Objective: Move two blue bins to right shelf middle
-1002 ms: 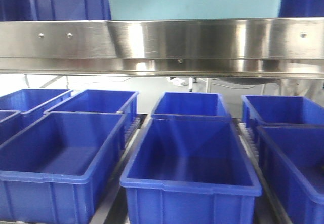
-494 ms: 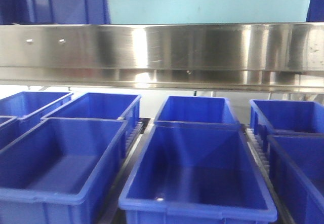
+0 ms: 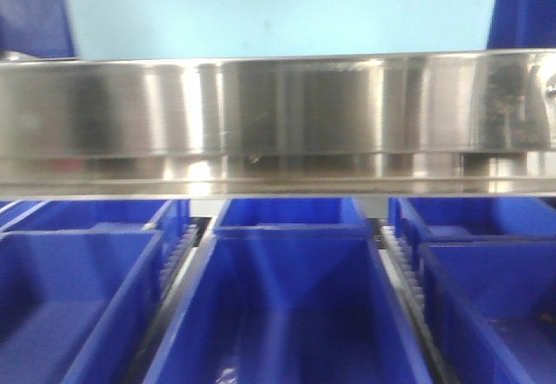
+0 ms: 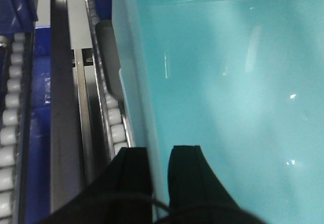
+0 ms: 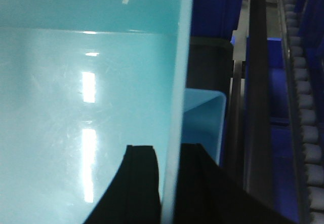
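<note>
Left wrist view: left tool (image 4: 160, 179) sits astride the side wall of the light-blue bin (image 4: 228, 107), with one black finger (image 4: 134, 181) outside and the other inside. The gap is narrow and the wall fills it, so I read that as clamped on the wall.

Right wrist view: mirror picture. Right tool (image 5: 169, 183) has the opposite wall of the light-blue bin (image 5: 76, 107) between its fingers (image 5: 142, 183), also narrow and gripping. The bin floor shows glare streaks. A second light-blue lip (image 5: 205, 115) shows just outside the wall; I can't tell what it belongs to.

Only the wrist views show the grip; neither tool appears in the front view.

Front view: the steel shelf rail (image 3: 278, 115) runs across the middle of the frame. Above it is a flat light-blue face (image 3: 278, 10), the same colour as the held bin, but I can't confirm from here that it is the bin. Below the rail are rows of dark-blue bins (image 3: 287, 314), with one centred near the camera, one behind it, and more on the left and right. Roller tracks (image 3: 400, 262) run between the rows.

The wrist views show the same kind of rollers from above: the roller track (image 4: 114, 117) lies just beside the bin wall on the left side, and another (image 5: 304, 97) lies further out on the right side, with dark blue beyond.

The front view is soft with motion blur.
</note>
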{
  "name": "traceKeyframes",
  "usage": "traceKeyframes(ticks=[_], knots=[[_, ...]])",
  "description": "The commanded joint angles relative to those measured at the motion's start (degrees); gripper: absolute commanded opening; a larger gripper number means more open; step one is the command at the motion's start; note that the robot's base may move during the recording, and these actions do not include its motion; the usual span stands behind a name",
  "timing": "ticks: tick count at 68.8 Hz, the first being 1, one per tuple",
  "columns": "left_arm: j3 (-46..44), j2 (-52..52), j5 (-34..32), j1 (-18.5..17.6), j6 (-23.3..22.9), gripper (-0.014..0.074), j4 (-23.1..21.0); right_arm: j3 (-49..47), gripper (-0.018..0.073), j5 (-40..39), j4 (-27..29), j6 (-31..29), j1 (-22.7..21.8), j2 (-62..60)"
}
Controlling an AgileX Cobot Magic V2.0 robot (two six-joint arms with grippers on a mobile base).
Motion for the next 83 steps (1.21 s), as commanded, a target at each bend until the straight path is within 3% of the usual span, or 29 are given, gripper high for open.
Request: traceKeyframes(ticks=[1,83], knots=[[-0.76,-0.59,-1.49,-0.06,0.97,-0.0111,-0.75,-0.57,-0.0153,-2.27,-2.13,-0.59,-0.22,-0.55],[-0.76,-0.59,-1.49,-0.06,0.97,-0.0111,-0.75,-0.57,-0.0153,-2.27,-2.13,-0.59,-0.22,-0.55]])
